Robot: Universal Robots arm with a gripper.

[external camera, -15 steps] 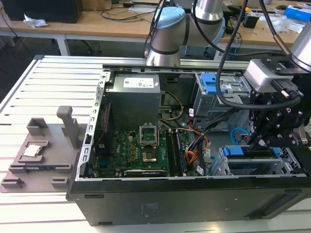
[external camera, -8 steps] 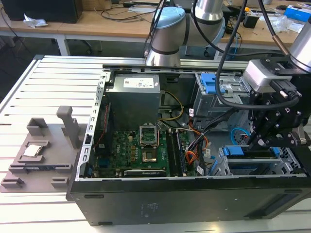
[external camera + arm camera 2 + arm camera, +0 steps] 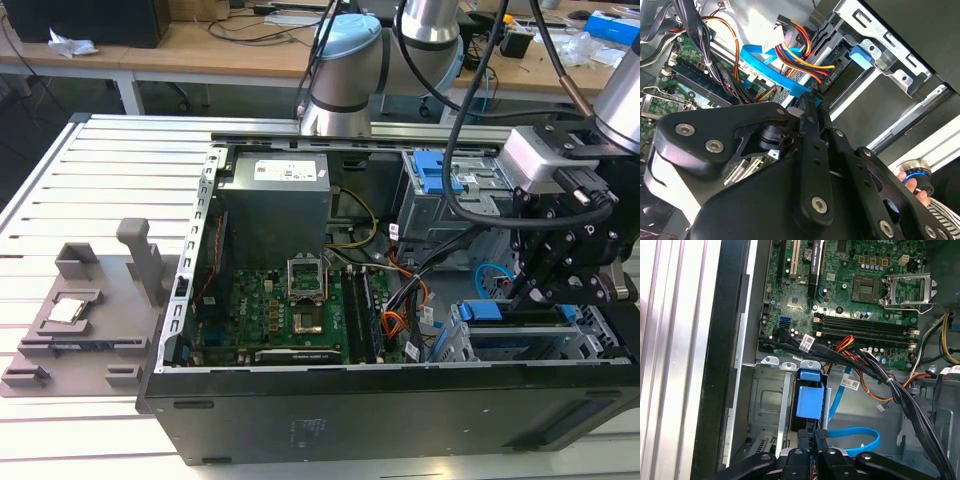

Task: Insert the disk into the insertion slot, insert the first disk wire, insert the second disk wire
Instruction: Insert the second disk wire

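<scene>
Slatted aluminium table (image 3: 100, 160) carries an open black desktop computer case (image 3: 300, 420), lying on its side. The silver-and-blue robot arm (image 3: 345, 70) reaches over it to the exterior view's right. The green motherboard (image 3: 290, 310) covers part of the case floor.

The silver perforated sheet-metal drive cage (image 3: 452, 342) sits in the case corner nearest the camera, at the exterior view's right. The flat grey hard drive in its bright blue plastic carrier (image 3: 483, 310) is already seated in that bay. Its long axis runs along the case's near wall, left to right in the exterior view. The blue carrier end (image 3: 809, 402) faces the motherboard.

The black linkage gripper (image 3: 525, 290) hangs directly above the cage. Its fingers (image 3: 818, 432) are drawn together with almost no gap. The tips (image 3: 812, 100) are at the end of a flat blue ribbon cable (image 3: 770, 65). Can't tell if they actually pinch it.

A red-yellow-black wire bundle with a dark plug (image 3: 830, 77) lies just beside the drive end.
</scene>
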